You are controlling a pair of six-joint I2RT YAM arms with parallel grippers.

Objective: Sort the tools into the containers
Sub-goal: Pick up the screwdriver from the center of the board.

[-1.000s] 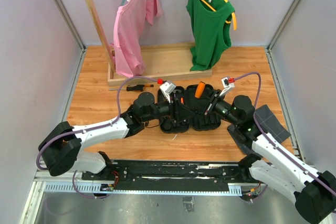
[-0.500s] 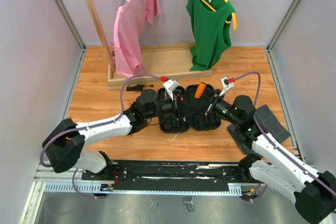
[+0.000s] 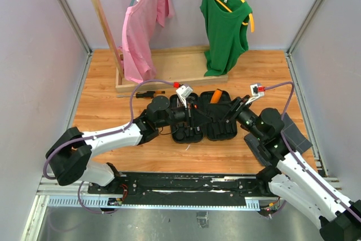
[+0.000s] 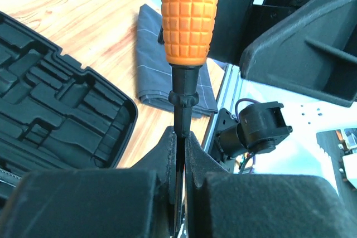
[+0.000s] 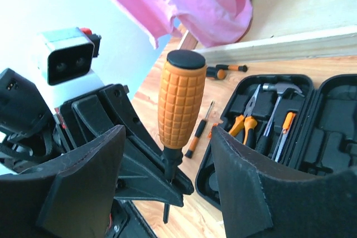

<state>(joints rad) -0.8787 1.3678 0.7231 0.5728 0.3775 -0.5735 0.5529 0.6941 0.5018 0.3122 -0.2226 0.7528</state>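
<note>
A big orange-handled screwdriver stands over the open black tool case. My left gripper is shut on its black shaft just below the handle. My right gripper is open, its fingers on either side of the handle without touching it. Inside the case lie orange-handled pliers, a hammer and a screwdriver.
A small screwdriver lies on the wood next to the case, and another lies near the wooden clothes rack base. A dark grey folded cloth sits right of the case. Pink and green shirts hang behind.
The left gripper has shut on the screwdriver's shaft. The right gripper has let go of the handle, opened and drawn back to the right.
</note>
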